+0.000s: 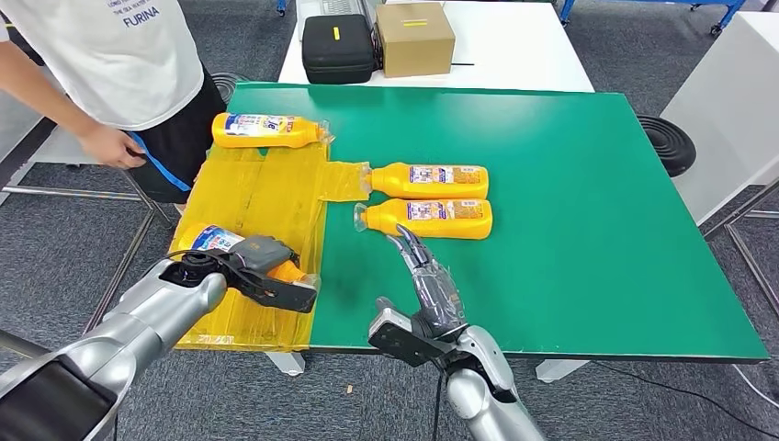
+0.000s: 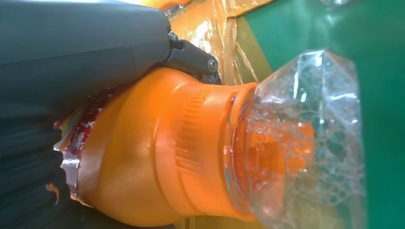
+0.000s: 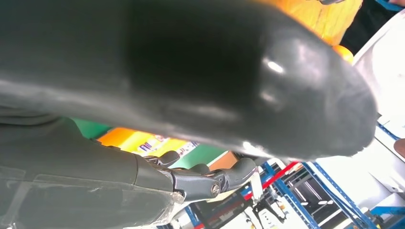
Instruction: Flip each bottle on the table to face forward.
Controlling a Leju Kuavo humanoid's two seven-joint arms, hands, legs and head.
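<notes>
Orange bottles, four of them, lie on their sides on the green table (image 1: 570, 184), whose left strip is covered in yellow tape (image 1: 266, 197). One bottle at the lower left (image 1: 213, 240) of the head view rests on the tape, gripped by the left hand (image 1: 262, 266), whose dark fingers (image 1: 280, 292) wrap over its body. In the left wrist view the same bottle (image 2: 157, 152) fills the frame, its clear cap (image 2: 305, 143) pointing towards the green surface, its torn label just visible beside the grey cover of the hand (image 2: 71, 52).

Another bottle at the upper left (image 1: 266, 130) lies on the tape near the far edge, label up. Two more sit side by side in the middle of the frame: the farther one (image 1: 430, 180) with its cap touching the tape edge, the nearer one (image 1: 432, 218) just below it, both with labels showing.

The right hand (image 1: 427, 280) reaches up from the bottom centre, fingers (image 1: 409, 246) stretched out and empty, tips well above the table. They do not touch the nearer middle bottle.

A person in a white shirt (image 1: 110, 55) stands at the upper left. A black case (image 1: 338, 46) and a cardboard box (image 1: 415, 37) sit on a white table (image 1: 514, 50) at the top.
</notes>
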